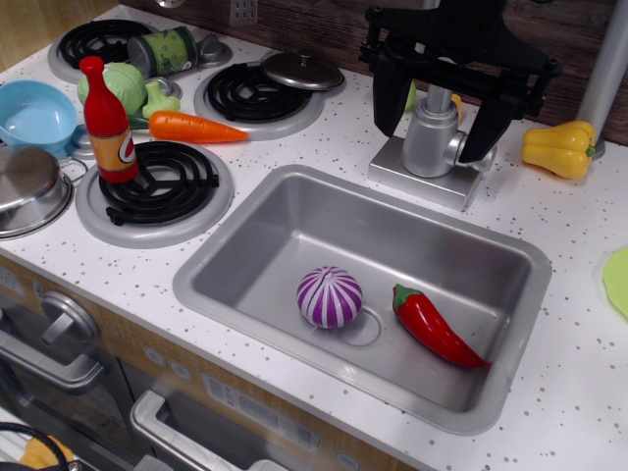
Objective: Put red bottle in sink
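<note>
Speckled tabletop point(579, 294): red bottle point(110, 122) upright far left; gripper point(442, 123) wide, empty, well apart. Risk: tipping it, or grabbing chili point(434, 326) in sink point(245, 235).

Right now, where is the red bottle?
The red bottle stands upright on the front-left burner, left of the sink, beside the carrot.

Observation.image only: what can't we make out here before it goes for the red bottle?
- gripper: top cut off by the upper edge.
- faucet: upper part hidden behind the gripper.
- sink drain: partly covered by the purple onion.
- red bottle: label print too small to read.
- steel pot and green item: cut off by the side edges.
</note>
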